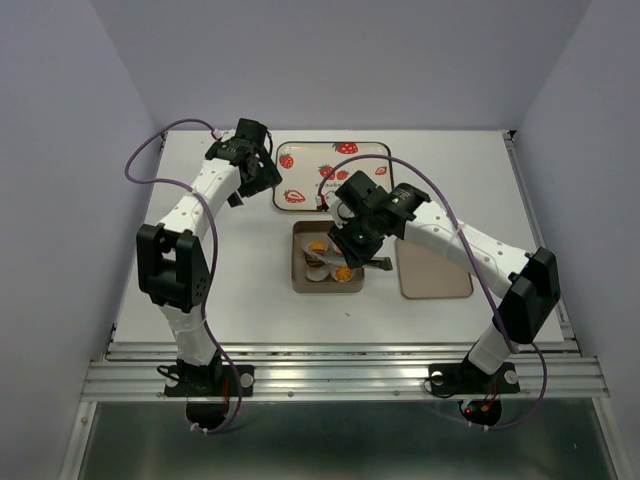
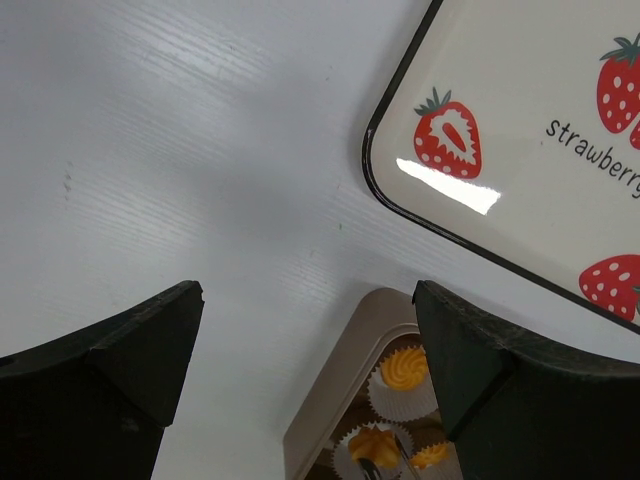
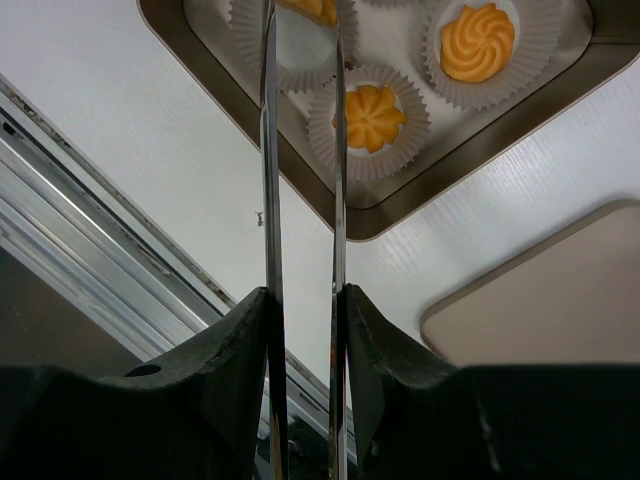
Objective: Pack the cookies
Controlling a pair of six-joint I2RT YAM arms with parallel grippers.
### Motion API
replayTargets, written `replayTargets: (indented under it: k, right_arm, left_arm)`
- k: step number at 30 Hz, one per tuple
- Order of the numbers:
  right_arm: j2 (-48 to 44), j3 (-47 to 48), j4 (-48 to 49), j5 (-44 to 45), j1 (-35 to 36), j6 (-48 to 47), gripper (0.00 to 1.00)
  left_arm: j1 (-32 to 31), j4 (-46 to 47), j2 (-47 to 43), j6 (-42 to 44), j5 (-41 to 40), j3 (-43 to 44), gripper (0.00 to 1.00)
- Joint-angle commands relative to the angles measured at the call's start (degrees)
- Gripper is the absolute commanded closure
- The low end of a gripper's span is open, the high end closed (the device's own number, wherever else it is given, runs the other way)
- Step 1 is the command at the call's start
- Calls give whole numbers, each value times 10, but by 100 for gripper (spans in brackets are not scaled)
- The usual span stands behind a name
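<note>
Here the right pincer [image 3: 305, 335] is clamped on a pair of metal tongs [image 3: 268, 150], whose blades reach over the brown tin [image 3: 395, 205]. The cookies [image 3: 478, 42] sit in white paper cups [image 3: 410, 145] inside that tin; the right wrist view shows three. The left pincer [image 2: 308, 300] hangs wide open above the white surface [image 2: 180, 150], near a corner of the strawberry tray [image 2: 520, 200]. A flat tan lid [image 1: 433, 268] lies just right of the tin.
</note>
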Motion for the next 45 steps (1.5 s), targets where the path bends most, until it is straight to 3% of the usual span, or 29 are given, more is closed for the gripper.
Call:
replayTargets:
  k: [1, 23, 45]
  right_arm:
    - [-20, 1, 39, 6, 6, -3, 61]
    - [-31, -39, 66, 26, 11, -4, 61]
    - [-46, -45, 46, 20, 11, -2, 47]
  left_arm:
    - [-3, 4, -39, 4, -11, -7, 1]
    - [-3, 8, -45, 6, -16, -16, 1]
    - [-3, 8, -38, 9, -18, -13, 1]
